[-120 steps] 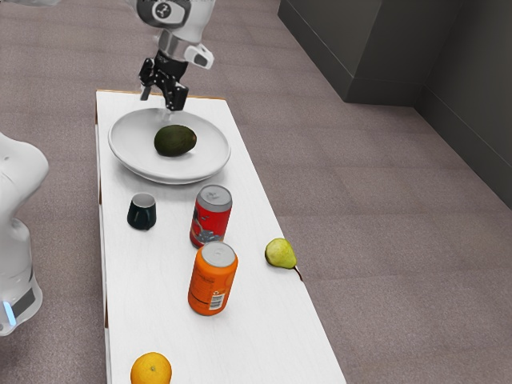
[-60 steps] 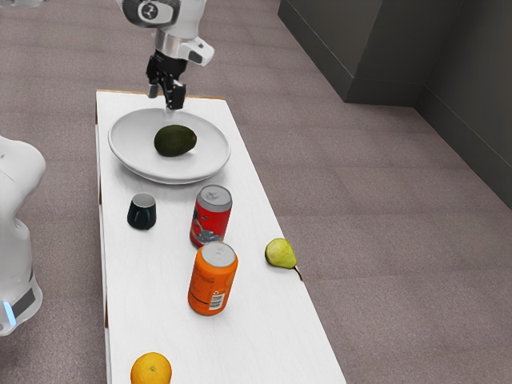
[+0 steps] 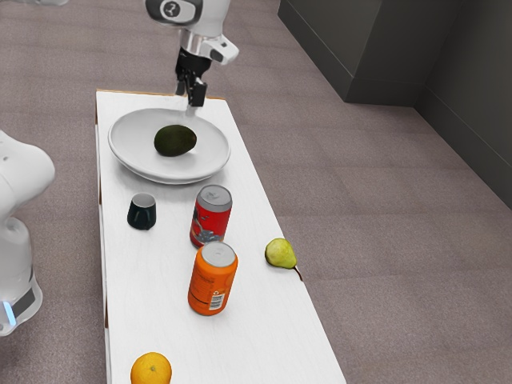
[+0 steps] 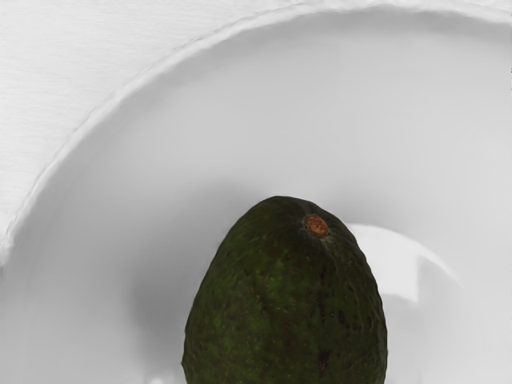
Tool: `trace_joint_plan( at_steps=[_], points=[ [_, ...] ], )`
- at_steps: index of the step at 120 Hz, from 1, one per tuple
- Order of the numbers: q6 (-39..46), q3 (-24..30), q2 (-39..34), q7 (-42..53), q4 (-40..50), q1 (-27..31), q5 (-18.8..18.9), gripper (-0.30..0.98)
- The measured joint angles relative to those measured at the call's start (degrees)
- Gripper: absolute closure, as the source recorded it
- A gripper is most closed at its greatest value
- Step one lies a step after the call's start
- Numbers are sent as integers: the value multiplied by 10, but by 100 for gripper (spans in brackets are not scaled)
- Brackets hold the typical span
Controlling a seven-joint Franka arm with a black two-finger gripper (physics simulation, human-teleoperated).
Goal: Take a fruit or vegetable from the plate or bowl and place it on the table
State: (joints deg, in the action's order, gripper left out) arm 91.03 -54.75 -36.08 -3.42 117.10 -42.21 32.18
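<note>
My gripper (image 3: pixel 191 102) is open in the exterior view, its two fingers apart with nothing between them. It appears over the far rim of the white bowl (image 3: pixel 128 152), higher in that view than the dark green avocado (image 3: pixel 174 141). The avocado lies inside the bowl, untouched. In the wrist view the avocado (image 4: pixel 288 304) looks large at the lower edge, its brown stem spot showing, with the curved inner wall of the bowl (image 4: pixel 240 104) around it.
On the white table (image 3: pixel 152 288) stand a dark cup (image 3: pixel 142 213), a red can (image 3: pixel 211 216) and an orange can (image 3: pixel 213 280). A pear (image 3: pixel 280 254) lies by the table edge on the exterior view's right, and an orange (image 3: pixel 151 370) lies at the near end.
My hand has shifted toward the exterior view's right and turned, so its fingers look closer together from that side. The avocado and bowl have stayed put.
</note>
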Motion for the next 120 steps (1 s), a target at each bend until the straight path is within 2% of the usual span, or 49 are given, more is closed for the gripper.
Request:
trace_joint_plan(
  at_steps=[31, 47, 64, 74, 94, 108, 120],
  points=[
    [-7, -33, 0, 15, -6, -6, -31, 0],
    [-16, -72, -1, 26, -12, -3, -67, 0],
    [-31, -91, -2, 37, -15, 3, -103, 0],
    [-52, -84, -4, 44, -15, 28, -129, 0],
    [-104, -31, -9, 58, -15, 109, -181, 0],
    [-112, -54, -6, 66, -15, 54, -210, 0],
    [-107, -56, -5, 69, -15, 41, -219, 0]
  ],
)
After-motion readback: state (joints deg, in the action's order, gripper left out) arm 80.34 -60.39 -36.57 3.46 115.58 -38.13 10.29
